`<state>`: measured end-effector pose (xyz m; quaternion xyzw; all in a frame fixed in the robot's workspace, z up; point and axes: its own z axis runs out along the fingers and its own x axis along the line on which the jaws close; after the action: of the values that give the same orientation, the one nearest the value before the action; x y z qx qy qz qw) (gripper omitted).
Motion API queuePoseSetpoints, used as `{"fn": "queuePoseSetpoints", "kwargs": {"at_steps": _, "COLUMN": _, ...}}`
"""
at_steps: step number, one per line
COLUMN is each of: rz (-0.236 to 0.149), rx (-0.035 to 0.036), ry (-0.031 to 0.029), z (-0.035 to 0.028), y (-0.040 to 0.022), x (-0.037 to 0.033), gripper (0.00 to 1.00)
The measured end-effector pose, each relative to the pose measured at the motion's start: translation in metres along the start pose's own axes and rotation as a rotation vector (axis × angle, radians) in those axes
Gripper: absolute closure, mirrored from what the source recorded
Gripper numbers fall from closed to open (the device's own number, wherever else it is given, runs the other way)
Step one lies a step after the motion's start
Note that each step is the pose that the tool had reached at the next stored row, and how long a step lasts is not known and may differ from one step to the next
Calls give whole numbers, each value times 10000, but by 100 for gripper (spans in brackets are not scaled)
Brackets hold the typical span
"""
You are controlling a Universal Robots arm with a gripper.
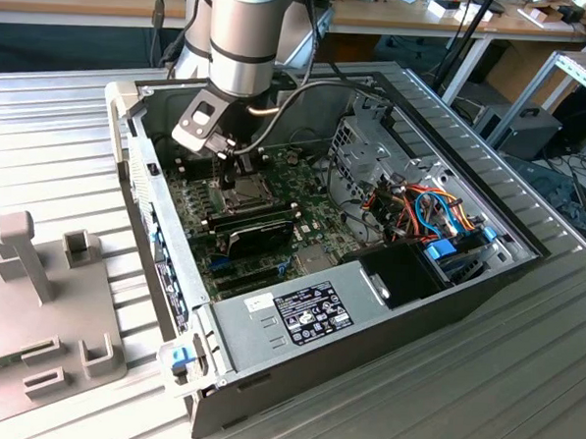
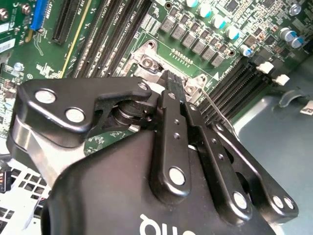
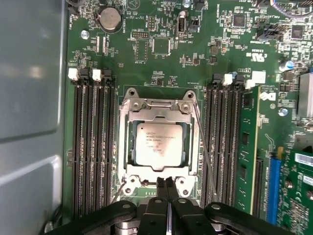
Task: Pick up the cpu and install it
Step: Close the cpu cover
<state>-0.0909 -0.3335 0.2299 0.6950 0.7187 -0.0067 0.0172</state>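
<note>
Ribbed metal bench (image 1: 62,119) carries an open case (image 1: 365,351), and the arm (image 1: 245,40) reaches down into it over the motherboard (image 3: 195,68). The cpu (image 3: 159,145) lies flat in the socket frame (image 3: 156,105), silver top up, showing through the frame's window; it looks seated rather than loose. In the first wrist view the fingers (image 3: 160,191) are pressed together with nothing between them. Their tips hang over one edge of the frame, and the cpu sits just beyond them, near but not touching. Being square, it offers no long axis. A thin wire lever (image 3: 203,147) slants along one side of the frame. Memory slots (image 3: 93,147) flank the socket on both sides. In the exterior view a black card (image 1: 258,232) lies just beside the socket.
</note>
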Motion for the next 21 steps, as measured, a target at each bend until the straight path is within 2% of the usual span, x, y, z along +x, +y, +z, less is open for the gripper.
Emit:
{"fn": "queuePoseSetpoints", "kwargs": {"at_steps": 4, "rz": 0, "rx": 0, "ry": 0, "z": -43, "y": 1, "x": -2, "gripper": 89}}
{"fn": "queuePoseSetpoints", "kwargs": {"at_steps": 10, "rz": 0, "rx": -1, "ry": 0, "z": -50, "y": -2, "x": -2, "gripper": 89}}
{"fn": "queuePoseSetpoints", "kwargs": {"at_steps": 16, "rz": 1, "rx": -24, "ry": -1, "z": -52, "y": -95, "x": 1, "gripper": 89}}
{"fn": "queuePoseSetpoints", "kwargs": {"at_steps": 21, "rz": 0, "rx": -32, "ry": 0, "z": -52, "y": -132, "x": 3, "gripper": 89}}
